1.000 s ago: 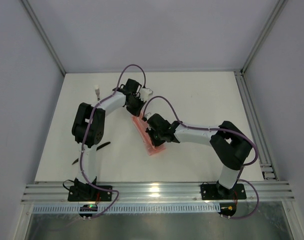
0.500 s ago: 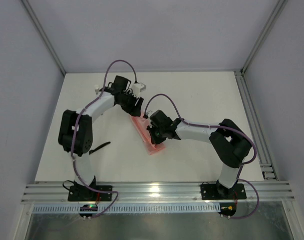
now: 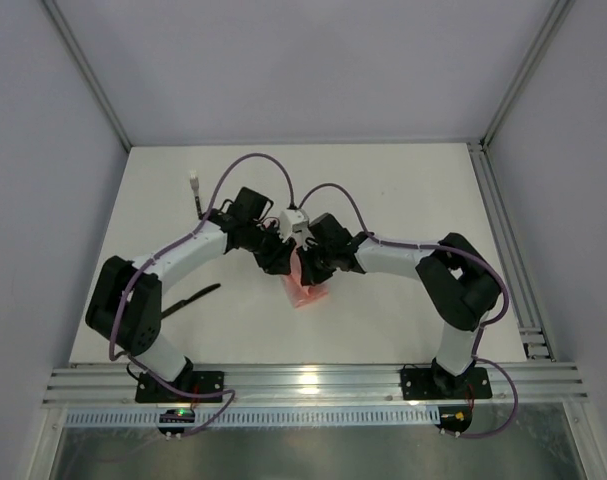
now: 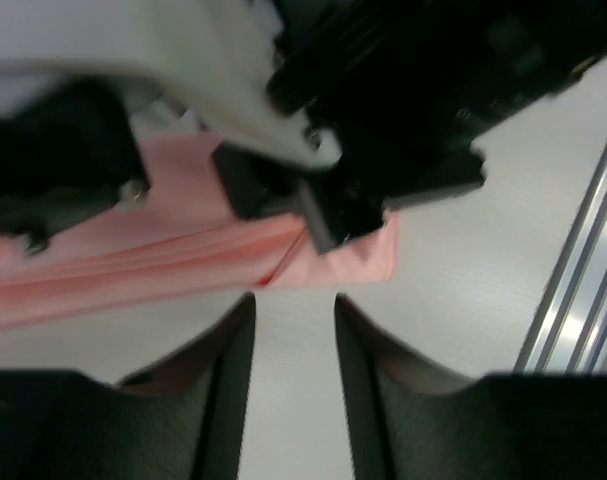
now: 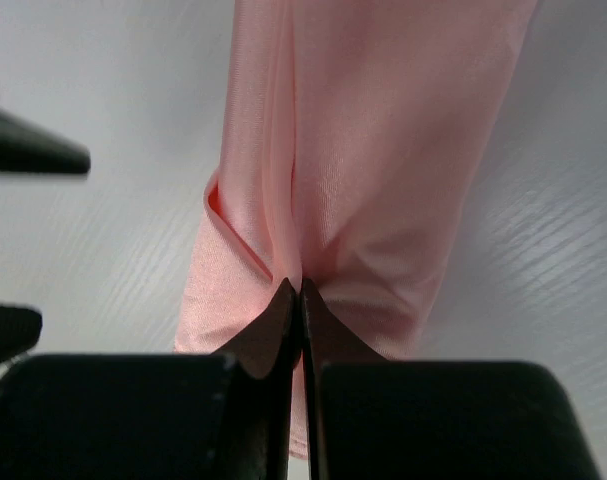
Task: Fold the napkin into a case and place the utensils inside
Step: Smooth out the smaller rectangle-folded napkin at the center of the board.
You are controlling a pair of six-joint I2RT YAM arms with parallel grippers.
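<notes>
Right wrist: right fingers [image 5: 273, 328] were closed, pinching napkin [image 5: 383, 150] fold; left fingers [image 4: 228, 385] stood narrowly apart, empty. Folding step judged in hand; next req. pressing crease w/o dragging.

Two arms, left arm [image 3: 183, 255] and right arm [image 3: 393, 257]: white link shells, chunky black joint housings, black base brackets. Purple cable [image 3: 255, 156] loops off each wrist. Left end effector [image 4: 294, 305] and right end effector [image 5: 301, 288]: matte black tapered fingers.
</notes>
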